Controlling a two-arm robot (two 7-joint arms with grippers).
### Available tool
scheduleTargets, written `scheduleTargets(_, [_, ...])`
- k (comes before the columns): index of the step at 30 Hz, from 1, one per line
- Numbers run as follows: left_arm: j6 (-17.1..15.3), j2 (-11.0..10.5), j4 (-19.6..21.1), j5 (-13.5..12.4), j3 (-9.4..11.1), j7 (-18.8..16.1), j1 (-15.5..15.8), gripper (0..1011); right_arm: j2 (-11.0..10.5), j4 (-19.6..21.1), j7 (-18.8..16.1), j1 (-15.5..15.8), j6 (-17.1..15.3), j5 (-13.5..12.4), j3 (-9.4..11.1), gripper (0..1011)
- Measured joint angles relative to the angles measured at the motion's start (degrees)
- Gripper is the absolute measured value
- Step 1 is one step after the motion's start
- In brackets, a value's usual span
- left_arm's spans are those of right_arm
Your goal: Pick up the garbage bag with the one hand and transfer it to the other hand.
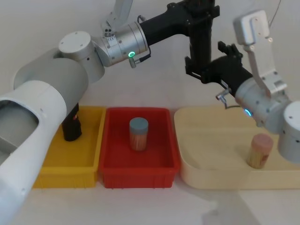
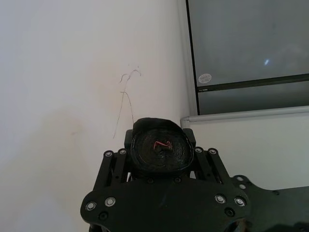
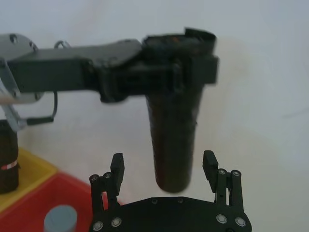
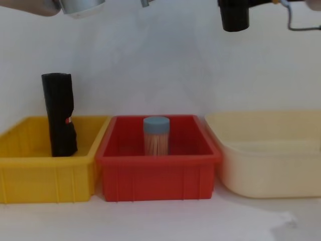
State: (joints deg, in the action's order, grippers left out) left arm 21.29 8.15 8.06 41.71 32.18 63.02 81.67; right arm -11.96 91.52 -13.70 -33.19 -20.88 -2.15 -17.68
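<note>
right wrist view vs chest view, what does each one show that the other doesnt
Right wrist view adds the left gripper clamped on the upper part of the upright garbage bag, and the right gripper open, flanking the bag's lower end without touching. Chest view adds the cream tray. Both share the bag's lower end, the marked black roll in the yellow bin and the blue-lidded jar in the red bin.

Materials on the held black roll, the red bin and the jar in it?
Garbage bag, held in the left gripper, right gripper open at its lower end: probably rolled thin plastic film, matt black; wound layers show at its end. Red bin: likely moulded plastic, slight sheen, ribbed wall. Jar: clear plastic or glass, contents showing through; matt blue-grey lid.
</note>
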Motion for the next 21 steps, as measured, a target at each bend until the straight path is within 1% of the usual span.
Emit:
scheduleTargets(3, [0.0, 0.0, 0.0, 0.0, 0.0, 0.0, 0.0, 557, 0.8, -1.7, 0.2, -1.4, 0.5, 0.6, -0.7, 999])
scheduleTargets(4, [0.0, 0.0, -0.1, 0.0, 0.0, 0.0, 0.0, 557, 1.4, -2.8, 0.5, -2.3, 0.8, 1.0, -1.1, 999])
scheduleTargets(8, [0.0, 0.0, -0.1, 0.0, 0.0, 0.0, 0.1, 557, 2.5, -5.3, 1.1, -4.1, 1.5, 2.0, -1.8, 999])
scheduleTargets(9, [0.0, 0.0, -0.1, 0.0, 0.0, 0.1, 0.1, 557, 3.0, -6.5, 1.4, -4.9, 1.7, 2.4, -2.1, 999])
scheduleTargets(15, [0.1, 0.1, -0.2, 0.0, 0.0, 0.1, 0.1, 557, 4.6, -9.7, 2.5, -7.3, 2.7, 3.7, -2.8, 999])
scheduleTargets(19, [0.1, 0.1, -0.2, 0.0, 0.0, 0.1, 0.1, 557, 5.1, -10.8, 2.9, -8.0, 3.0, 4.1, -3.0, 997])
scheduleTargets(21, [0.1, 0.1, -0.2, 0.0, 0.0, 0.1, 0.1, 557, 5.4, -11.4, 3.1, -8.4, 3.2, 4.4, -3.2, 967])
